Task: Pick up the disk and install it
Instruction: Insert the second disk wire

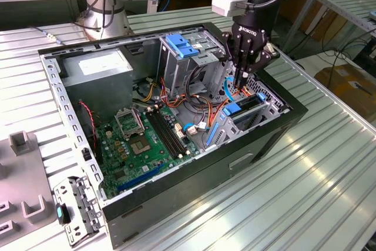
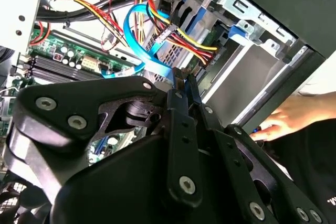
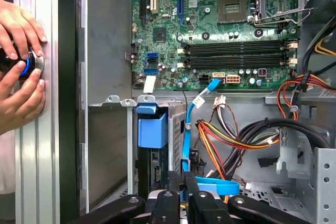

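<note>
Jaws pinched together on something thin, probably the blue data cable, hang tips-down inside the open computer case (image 1: 176,204). Just below and beside their tips the disk (image 1: 247,107) stands on edge in its drive bay, blue rails against the metal cage, apparently seated there; the blue data cable (image 3: 185,135) loops at the tips. Well apart from them, beyond the case wall, a person's hands (image 3: 21,72) cup a small round control on the worktop (image 1: 329,163).
</note>
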Robot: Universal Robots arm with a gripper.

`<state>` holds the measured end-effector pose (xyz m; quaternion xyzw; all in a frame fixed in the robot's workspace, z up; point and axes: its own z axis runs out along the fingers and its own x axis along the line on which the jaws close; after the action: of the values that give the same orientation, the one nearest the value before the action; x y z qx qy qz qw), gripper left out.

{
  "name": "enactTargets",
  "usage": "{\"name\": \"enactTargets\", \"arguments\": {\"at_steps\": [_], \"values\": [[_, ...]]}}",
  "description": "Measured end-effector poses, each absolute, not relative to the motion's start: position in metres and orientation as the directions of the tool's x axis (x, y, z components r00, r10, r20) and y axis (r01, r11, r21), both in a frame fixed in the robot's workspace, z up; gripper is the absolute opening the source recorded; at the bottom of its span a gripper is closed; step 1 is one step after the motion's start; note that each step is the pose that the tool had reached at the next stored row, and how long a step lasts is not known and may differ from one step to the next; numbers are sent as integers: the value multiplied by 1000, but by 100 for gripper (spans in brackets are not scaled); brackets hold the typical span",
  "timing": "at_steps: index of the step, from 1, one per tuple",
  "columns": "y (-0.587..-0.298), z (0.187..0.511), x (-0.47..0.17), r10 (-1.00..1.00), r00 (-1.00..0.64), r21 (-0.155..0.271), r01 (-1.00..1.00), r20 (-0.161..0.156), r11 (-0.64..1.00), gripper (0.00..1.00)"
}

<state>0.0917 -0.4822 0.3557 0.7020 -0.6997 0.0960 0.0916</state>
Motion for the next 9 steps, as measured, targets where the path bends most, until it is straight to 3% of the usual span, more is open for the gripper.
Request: {"name": "enactTargets", "arguments": {"at_steps": [6, 9], "values": [[-501, 353, 89, -975, 3, -20, -1000, 222, -8, 16], [-501, 353, 88, -975, 4, -22, -1000, 222, -9, 16]]}}
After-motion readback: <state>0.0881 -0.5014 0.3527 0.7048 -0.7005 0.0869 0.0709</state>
